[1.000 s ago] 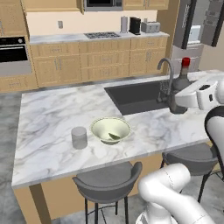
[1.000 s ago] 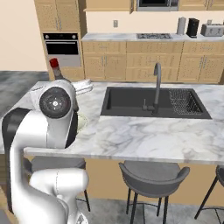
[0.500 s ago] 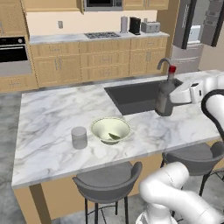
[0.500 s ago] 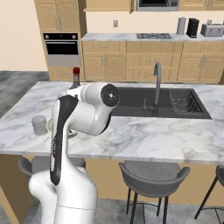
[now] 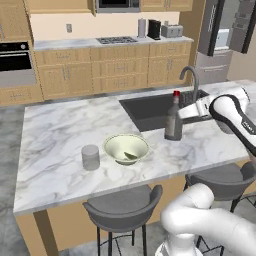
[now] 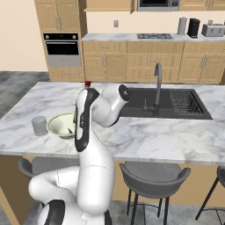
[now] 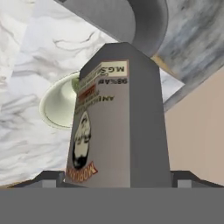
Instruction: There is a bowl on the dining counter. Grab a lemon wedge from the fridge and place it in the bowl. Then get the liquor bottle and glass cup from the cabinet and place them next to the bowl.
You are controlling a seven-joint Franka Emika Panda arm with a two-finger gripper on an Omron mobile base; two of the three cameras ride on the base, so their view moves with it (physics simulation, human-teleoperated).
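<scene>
The gripper (image 5: 184,113) clasps a dark, square-sided liquor bottle (image 5: 173,120) above the marble counter (image 5: 55,135); its fingertips are hidden. A pale round bowl (image 5: 126,148) sits nearby.

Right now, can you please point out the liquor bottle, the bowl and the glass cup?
liquor bottle (image 5: 173,123): left base view, on its dark body above the label.
bowl (image 5: 118,145): left base view, on its pale inner wall.
glass cup (image 5: 90,157): left base view, on its side.

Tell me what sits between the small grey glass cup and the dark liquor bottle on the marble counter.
The pale green bowl, holding a lemon wedge, sits between the grey glass cup and the red-capped dark liquor bottle, clearest in the left base view.
</scene>
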